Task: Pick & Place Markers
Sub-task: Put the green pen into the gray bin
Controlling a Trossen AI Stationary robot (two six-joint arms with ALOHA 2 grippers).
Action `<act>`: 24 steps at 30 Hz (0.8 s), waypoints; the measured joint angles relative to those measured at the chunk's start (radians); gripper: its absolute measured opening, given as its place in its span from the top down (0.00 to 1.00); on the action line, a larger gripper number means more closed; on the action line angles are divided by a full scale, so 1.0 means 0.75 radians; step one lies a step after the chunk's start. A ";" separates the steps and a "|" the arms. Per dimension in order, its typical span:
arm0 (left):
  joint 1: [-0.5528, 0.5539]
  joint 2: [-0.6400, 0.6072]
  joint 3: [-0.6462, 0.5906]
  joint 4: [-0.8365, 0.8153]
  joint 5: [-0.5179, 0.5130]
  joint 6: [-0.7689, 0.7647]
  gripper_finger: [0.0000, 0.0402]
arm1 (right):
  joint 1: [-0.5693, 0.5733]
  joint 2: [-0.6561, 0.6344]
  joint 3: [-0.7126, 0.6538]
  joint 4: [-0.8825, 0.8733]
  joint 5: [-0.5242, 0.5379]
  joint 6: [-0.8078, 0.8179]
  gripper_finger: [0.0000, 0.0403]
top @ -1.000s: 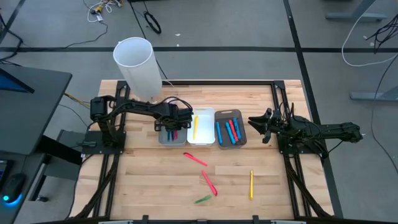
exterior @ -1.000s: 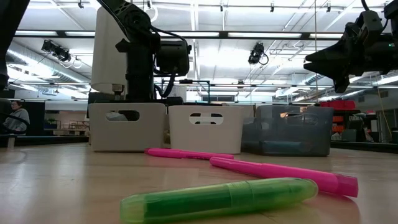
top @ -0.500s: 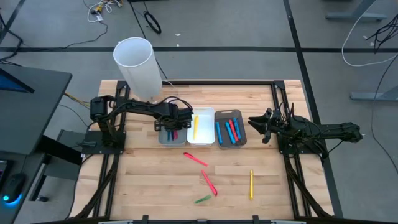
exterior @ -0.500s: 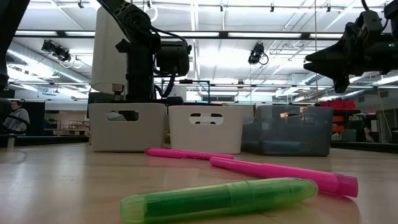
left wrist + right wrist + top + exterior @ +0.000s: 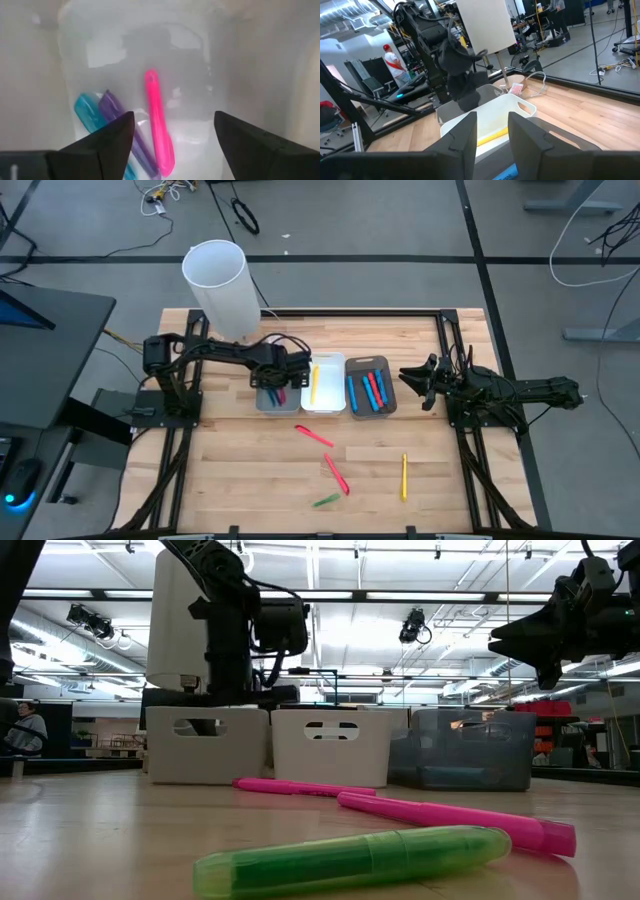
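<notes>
My left gripper point(image 5: 272, 383) hangs over the clear left bin point(image 5: 262, 402), pointing down, open. In the left wrist view point(image 5: 173, 116) a pink marker point(image 5: 159, 125) lies on the bin floor below the gap between its fingers, beside a purple marker point(image 5: 120, 117) and a teal one point(image 5: 87, 111). On the table lie two more pink markers point(image 5: 314, 435) point(image 5: 336, 473), a green one point(image 5: 326, 500) and a yellow one point(image 5: 404, 476). My right gripper point(image 5: 405, 376) waits level at the right, above the table, slightly open and holding nothing.
The white middle bin point(image 5: 327, 402) holds a yellow marker point(image 5: 314, 383). The dark right bin point(image 5: 385, 408) holds blue and red markers. A tall white cylinder point(image 5: 222, 285) stands at the far left. The loose markers lie between the bins and the near edge.
My left gripper has opened over the left bin without leaving its place. My right arm has kept still.
</notes>
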 joint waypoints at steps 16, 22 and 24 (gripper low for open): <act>-0.030 -0.244 0.132 -0.084 0.215 0.857 0.30 | 0.000 0.000 0.000 0.000 0.000 0.000 0.72; -0.124 -0.424 0.132 -0.188 0.270 1.185 0.30 | 0.000 0.000 0.000 0.000 0.000 0.000 0.72; -0.177 -0.473 0.128 -0.230 0.270 1.289 0.30 | 0.000 0.000 0.000 0.000 0.000 0.000 0.72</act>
